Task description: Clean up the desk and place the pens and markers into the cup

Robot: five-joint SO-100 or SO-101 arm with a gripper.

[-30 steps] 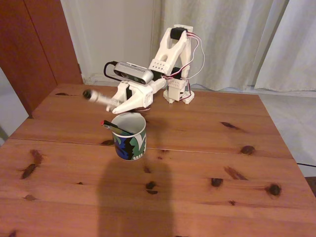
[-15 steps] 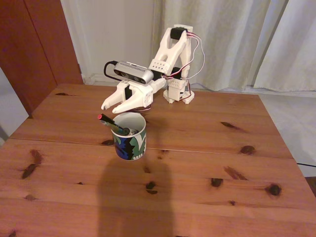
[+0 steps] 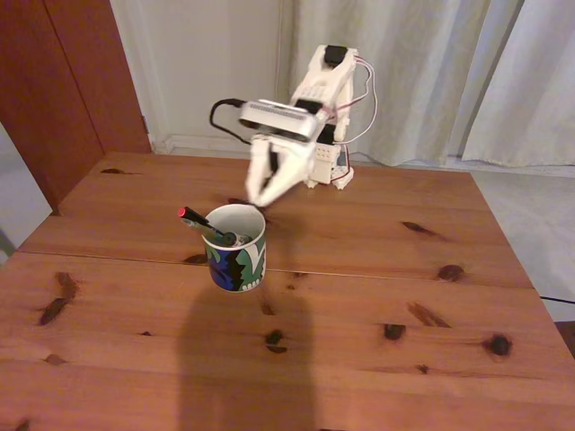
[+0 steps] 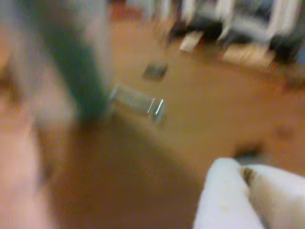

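Hanging above the patterned cup point(image 3: 236, 247) at upper centre of the fixed view, the fingers point(image 3: 260, 187) sit nearly together, empty; a red-tipped pen point(image 3: 199, 223) leans inside.

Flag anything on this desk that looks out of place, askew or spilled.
Nothing looks spilled or damaged. The cup stands upright on the desk, with a black pen leaning out over its rim, red tip up. The gripper hangs above and behind the cup, holding nothing. The wrist view is too blurred to check.

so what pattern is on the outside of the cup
Blue, green, black and white leaf-like shapes on the cup, best seen in the fixed view.
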